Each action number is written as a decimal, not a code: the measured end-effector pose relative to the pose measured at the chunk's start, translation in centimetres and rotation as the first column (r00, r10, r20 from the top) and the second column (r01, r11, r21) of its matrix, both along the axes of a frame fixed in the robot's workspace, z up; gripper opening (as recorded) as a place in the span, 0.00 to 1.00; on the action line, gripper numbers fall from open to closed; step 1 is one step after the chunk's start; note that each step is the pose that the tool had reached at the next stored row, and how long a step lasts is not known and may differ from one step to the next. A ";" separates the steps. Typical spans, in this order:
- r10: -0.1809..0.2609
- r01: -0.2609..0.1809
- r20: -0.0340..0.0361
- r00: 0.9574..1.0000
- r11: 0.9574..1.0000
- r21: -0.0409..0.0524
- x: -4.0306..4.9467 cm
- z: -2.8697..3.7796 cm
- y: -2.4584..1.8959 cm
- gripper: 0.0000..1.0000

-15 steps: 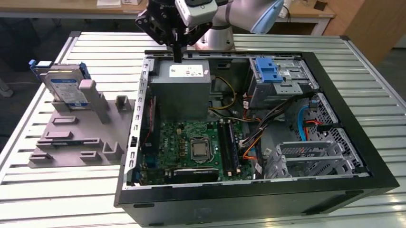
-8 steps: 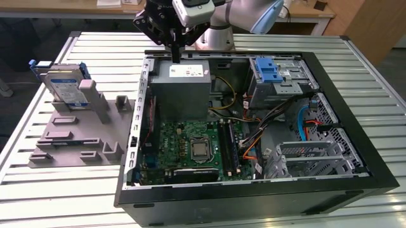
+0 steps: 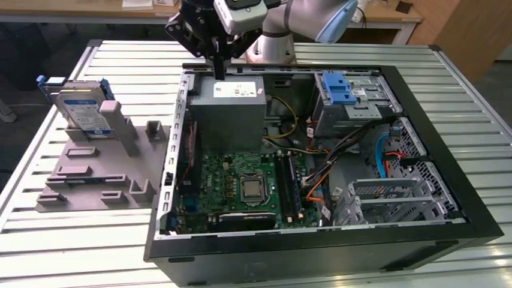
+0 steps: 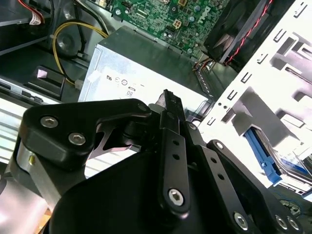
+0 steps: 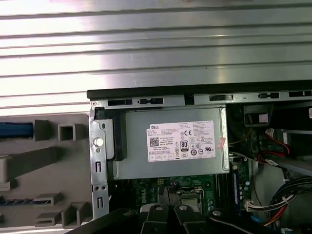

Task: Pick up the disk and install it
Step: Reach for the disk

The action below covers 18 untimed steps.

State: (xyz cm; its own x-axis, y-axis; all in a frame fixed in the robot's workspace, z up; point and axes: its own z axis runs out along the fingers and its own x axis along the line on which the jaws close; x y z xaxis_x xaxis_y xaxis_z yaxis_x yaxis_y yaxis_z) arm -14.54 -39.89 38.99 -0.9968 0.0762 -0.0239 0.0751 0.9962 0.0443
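Standing upright at the exterior view's left, one disk (image 3: 83, 111) is held in a grey fixture (image 3: 96, 174) on the tabletop (image 3: 80, 240), its lower part hidden behind the fixture's posts. Further right, one hand (image 3: 217, 75) is seen closed and empty just above the power supply (image 3: 228, 114) inside the open computer case (image 3: 320, 258); the arm (image 3: 308, 18) is cut off by the frame. One blue latch (image 3: 340, 90) is seen atop the drive bay (image 3: 364, 108).
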 end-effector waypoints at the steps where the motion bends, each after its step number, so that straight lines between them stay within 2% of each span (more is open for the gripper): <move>1: 0.000 0.000 0.000 1.000 1.000 0.000 -0.05 -0.01 0.00 0.11; 18: 0.000 0.000 -0.001 1.000 1.000 0.000 -0.83 -0.21 0.00 0.11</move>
State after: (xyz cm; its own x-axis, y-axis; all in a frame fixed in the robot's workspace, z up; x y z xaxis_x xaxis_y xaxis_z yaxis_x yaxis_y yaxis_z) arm -15.37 -39.89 38.78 -0.9968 0.0763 -0.0233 0.0752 0.9962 0.0443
